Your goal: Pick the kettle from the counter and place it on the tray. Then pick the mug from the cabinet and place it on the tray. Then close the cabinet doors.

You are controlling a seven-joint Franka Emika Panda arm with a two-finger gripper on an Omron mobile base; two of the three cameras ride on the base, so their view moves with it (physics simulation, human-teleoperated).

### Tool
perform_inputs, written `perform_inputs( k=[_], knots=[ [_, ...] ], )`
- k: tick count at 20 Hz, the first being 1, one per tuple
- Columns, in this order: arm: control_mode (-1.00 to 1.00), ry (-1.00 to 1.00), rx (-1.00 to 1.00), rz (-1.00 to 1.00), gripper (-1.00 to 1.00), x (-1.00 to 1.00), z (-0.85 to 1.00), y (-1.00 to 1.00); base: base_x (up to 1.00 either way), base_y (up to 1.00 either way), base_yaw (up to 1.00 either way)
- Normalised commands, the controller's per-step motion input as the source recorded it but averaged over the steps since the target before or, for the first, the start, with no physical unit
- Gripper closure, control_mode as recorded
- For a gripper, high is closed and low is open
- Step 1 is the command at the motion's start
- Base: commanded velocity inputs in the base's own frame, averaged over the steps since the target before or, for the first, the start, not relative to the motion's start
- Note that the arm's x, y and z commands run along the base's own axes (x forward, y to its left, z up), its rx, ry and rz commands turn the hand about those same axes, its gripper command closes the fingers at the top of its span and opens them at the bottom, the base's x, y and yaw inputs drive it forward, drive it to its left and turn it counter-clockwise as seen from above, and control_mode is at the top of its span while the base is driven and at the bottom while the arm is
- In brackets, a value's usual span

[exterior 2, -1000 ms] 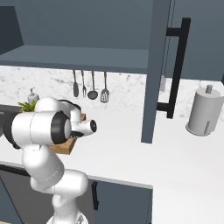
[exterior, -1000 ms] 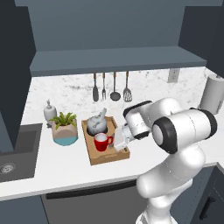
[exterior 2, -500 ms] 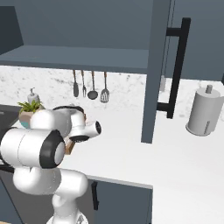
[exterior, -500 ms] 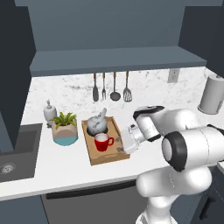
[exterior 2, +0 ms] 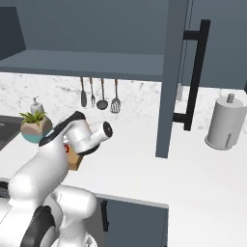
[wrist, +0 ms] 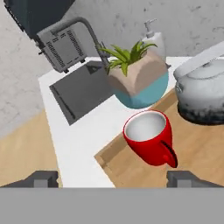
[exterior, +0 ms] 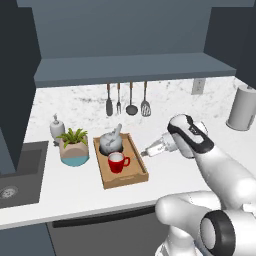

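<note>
with the mug [exterior: 116, 162] and kettle [exterior: 111, 142] sitting on the tray [exterior: 131, 176], the gripper [wrist: 113, 178] is hanging released; the stiff cabinet doors [exterior 2: 171, 77] are probably best pushed on their flat faces.

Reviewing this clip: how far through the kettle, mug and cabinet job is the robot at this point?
Done: the kettle and the mug both sit on the tray. In hand: nothing; the gripper is open beside the tray. Left: the cabinet doors, one standing open.
</note>
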Motion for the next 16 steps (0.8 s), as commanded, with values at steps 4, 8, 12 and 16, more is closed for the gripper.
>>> perform_inputs(
  k=[4,8,12,16],
  knots=[
    [-1.00,0.33,-0.08,-0.44,-1.00,-0.38,0.49,0.09,0.00,0.00,0.00],
    [-1.00,0.23,-0.22,-0.24,-1.00,-0.11,0.18,0.67,0.00,0.00,0.00],
    [-1.00,0.08,-0.21,-0.02,-1.00,-0.01,0.00,0.42,0.00,0.00,0.00],
    [-1.00,-0.03,-0.11,0.03,-1.00,-0.06,0.02,0.40,0.00,0.00,0.00]
  ],
)
